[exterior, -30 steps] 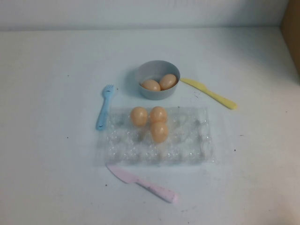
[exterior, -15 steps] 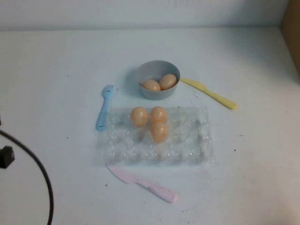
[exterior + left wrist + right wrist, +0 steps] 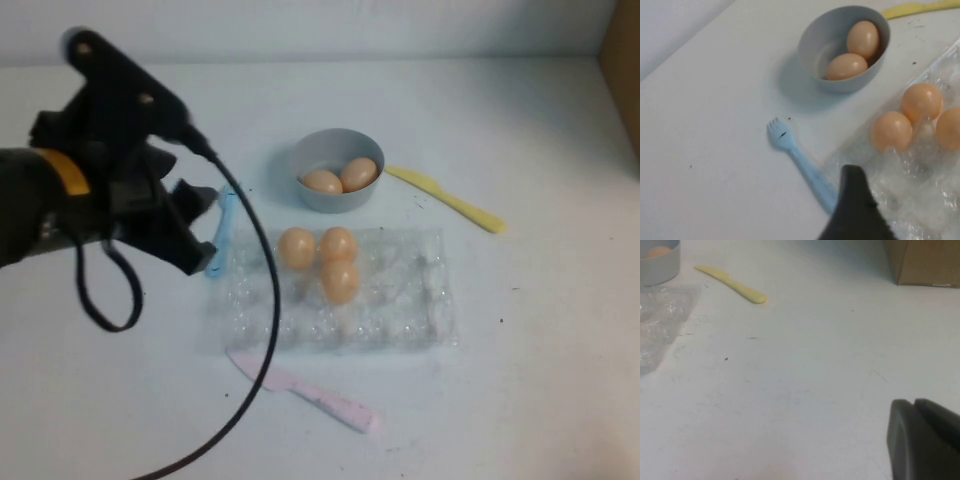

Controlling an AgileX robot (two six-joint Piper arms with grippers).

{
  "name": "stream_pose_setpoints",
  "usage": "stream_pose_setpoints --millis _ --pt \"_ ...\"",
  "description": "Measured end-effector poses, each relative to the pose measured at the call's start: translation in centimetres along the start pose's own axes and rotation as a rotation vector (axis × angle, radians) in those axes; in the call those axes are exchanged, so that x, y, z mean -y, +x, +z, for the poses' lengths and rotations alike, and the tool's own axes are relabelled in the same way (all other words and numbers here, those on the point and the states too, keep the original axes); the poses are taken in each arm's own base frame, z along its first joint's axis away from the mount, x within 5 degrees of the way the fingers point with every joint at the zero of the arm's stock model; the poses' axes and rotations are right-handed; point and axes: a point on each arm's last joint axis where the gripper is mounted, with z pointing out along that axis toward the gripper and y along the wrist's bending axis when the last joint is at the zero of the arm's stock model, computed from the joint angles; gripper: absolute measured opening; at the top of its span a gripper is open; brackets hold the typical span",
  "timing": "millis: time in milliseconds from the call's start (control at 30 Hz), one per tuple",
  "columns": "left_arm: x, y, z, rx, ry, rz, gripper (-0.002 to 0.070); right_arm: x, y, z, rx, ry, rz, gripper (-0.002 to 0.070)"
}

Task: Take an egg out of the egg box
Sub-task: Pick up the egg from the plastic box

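The clear plastic egg box (image 3: 400,300) lies mid-table with three orange-tan eggs in its cups (image 3: 297,247), (image 3: 338,243), (image 3: 340,281). My left gripper (image 3: 198,232) hovers just left of the box's far-left corner, over the blue fork, open and empty. In the left wrist view one dark finger (image 3: 852,200) hangs over the box edge (image 3: 920,200), near the closest egg (image 3: 891,131). My right gripper (image 3: 914,405) is shut and empty over bare table, off to the right of the box, out of the high view.
A grey bowl (image 3: 335,142) behind the box holds two more eggs (image 3: 322,182). A blue fork (image 3: 226,215) lies left of the box, a yellow knife (image 3: 450,200) at the back right, a pink knife (image 3: 310,392) in front. A cardboard box (image 3: 925,260) stands far right.
My left arm has swung in from the left edge and now reaches over the table to the box's left side, covering part of the fork. Eggs and box have not moved.
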Motion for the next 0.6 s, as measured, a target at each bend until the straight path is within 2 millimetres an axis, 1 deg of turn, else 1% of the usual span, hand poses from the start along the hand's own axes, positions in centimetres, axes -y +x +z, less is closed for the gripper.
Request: stream_pose_setpoints --millis 33,100,133,200,267,433,500,600 --pt "0.4 -0.5 0.8 -0.005 0.014 0.045 0.0379 0.0 0.0 0.0 0.0 0.0 0.0 -0.0017" --pt "1.2 -1.4 2.2 -0.017 0.039 0.111 0.0506 0.0 0.0 0.0 0.0 0.0 0.0 -0.0017" --pt "1.6 -1.8 3.0 -0.027 0.052 0.136 0.0556 0.0 0.0 0.0 0.0 0.0 0.0 -0.0017" --pt "2.3 -2.5 4.2 -0.049 0.077 0.163 0.061 0.0 0.0 0.0 0.0 0.0 0.0 -0.0017" --pt "3.1 -3.0 5.7 -0.086 0.107 0.185 0.0632 0.0 0.0 0.0 0.0 0.0 0.0 -0.0017" --pt "4.9 -3.4 9.2 -0.211 0.191 0.228 0.0645 0.0 0.0 0.0 0.0 0.0 0.0 -0.0017" --pt "5.5 -3.4 10.4 -0.244 0.23 0.25 0.0641 0.0 0.0 0.0 0.0 0.0 0.0 -0.0017" --pt "6.6 -3.0 12.1 -0.279 0.296 0.306 0.0609 0.0 0.0 0.0 0.0 0.0 0.0 -0.0017"
